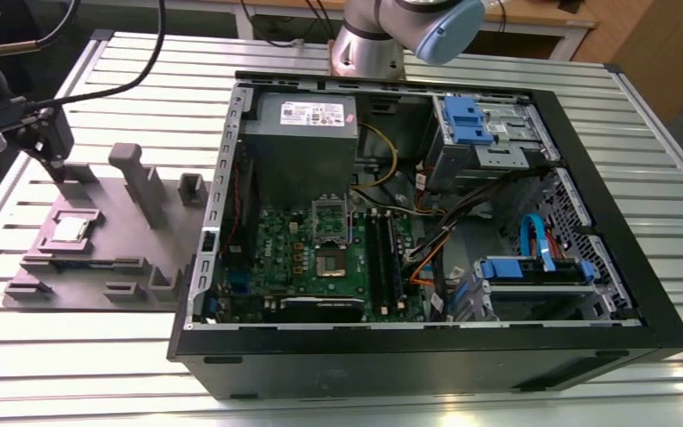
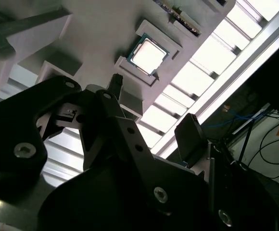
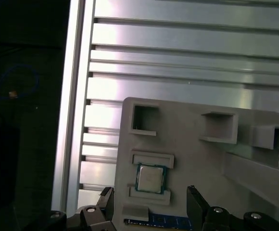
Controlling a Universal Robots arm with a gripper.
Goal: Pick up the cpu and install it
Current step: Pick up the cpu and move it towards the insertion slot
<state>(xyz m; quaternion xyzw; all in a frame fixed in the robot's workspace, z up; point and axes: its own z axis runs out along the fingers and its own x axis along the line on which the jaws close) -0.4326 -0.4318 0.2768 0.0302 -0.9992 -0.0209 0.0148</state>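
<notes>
The cpu [image 1: 71, 229] is a small silvery square chip lying flat in a recess of the grey fixture [image 1: 128, 258], at the exterior view's left. My gripper [image 1: 54, 160] hangs above the fixture's back part, a little away from the chip and not touching it. In the first wrist view the cpu [image 3: 150, 178] lies just ahead of my gripper [image 3: 150, 202], whose two dark fingertips [image 3: 106, 199] stand apart with nothing between them. The second wrist view shows the cpu [image 2: 149, 53] beyond the gripper [image 2: 154, 106]. The motherboard's socket [image 1: 333, 236] sits inside the open computer case [image 1: 437, 356].
The grey fixture carries several upright posts [image 1: 128, 173] near the gripper. The slatted metal table [image 1: 104, 374] ends close beside the fixture, with dark floor and cables [image 3: 14, 91] past its edge. Inside the case are cables, blue drive brackets [image 1: 466, 120] and a power supply [image 1: 306, 120].
</notes>
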